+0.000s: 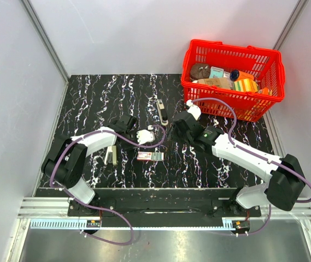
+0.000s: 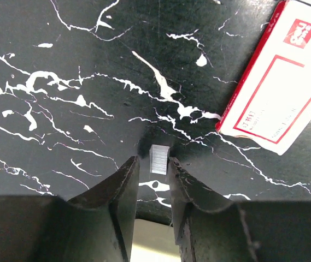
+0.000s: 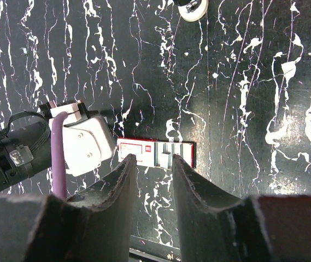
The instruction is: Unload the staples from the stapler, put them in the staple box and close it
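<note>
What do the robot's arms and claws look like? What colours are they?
The left arm and right arm are smooth white tubes joined by chunky black joints. A purple cable loops along each one. The left claw and right claw each have two black fingers with pointy tips. A tiny green light glows on the right arm.

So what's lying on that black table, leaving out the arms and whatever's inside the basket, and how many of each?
Red basket: 1
Red-and-white staple box: 1
Staple strip: 1
Slim stapler-like tools: 2
Total: 5
</note>
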You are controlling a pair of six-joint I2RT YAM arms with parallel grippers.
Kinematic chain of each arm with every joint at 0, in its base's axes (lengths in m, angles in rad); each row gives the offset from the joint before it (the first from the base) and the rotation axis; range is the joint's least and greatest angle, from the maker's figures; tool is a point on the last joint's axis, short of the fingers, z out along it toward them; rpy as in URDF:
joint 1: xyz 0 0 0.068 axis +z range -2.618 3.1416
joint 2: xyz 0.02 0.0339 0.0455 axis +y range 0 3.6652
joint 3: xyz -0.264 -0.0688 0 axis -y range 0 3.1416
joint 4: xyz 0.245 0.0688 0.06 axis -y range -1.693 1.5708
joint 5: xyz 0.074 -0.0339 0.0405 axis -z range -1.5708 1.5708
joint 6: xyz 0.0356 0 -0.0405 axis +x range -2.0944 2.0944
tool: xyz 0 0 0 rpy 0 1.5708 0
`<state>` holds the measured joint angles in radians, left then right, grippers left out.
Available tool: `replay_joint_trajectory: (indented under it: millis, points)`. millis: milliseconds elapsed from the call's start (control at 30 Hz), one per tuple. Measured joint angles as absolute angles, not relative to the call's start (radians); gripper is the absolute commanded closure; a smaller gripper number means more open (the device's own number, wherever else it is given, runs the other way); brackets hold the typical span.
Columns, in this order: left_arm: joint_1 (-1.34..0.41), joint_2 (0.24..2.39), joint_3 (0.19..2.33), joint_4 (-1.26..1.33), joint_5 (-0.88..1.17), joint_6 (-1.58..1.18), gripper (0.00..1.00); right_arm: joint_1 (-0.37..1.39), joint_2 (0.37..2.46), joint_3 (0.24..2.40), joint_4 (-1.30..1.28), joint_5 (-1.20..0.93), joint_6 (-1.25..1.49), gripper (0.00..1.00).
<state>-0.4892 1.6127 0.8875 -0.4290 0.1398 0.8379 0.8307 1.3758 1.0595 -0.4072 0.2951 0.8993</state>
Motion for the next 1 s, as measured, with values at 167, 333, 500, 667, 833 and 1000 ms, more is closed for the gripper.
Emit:
replay_joint_trajectory:
  millis: [167,333,500,667,833,1000]
  points:
    - [-0.489,1.617,0.888,-0.438,0.134,0.846,0.85,0.831,1.376,1.06,-0.407,0.295,0.899,0.62]
    - [-0.489,1.621,0.899,-0.455,0.138,0.847,0.8,0.831,1.376,1.06,-0.407,0.295,0.899,0.62]
    - [-0.489,1.64,0.93,-0.494,0.147,0.835,0.58,0.831,1.375,1.06,-0.407,0.295,0.899,0.62]
    - [-0.489,1.646,0.941,-0.507,0.151,0.83,0.56,0.831,1.374,1.06,-0.407,0.295,0.899,0.62]
    - [-0.489,1.653,0.95,-0.517,0.152,0.829,0.6,0.831,1.373,1.06,-0.407,0.295,0.899,0.62]
    - [-0.489,1.665,0.961,-0.531,0.153,0.825,0.69,0.831,1.373,1.06,-0.407,0.295,0.898,0.62]
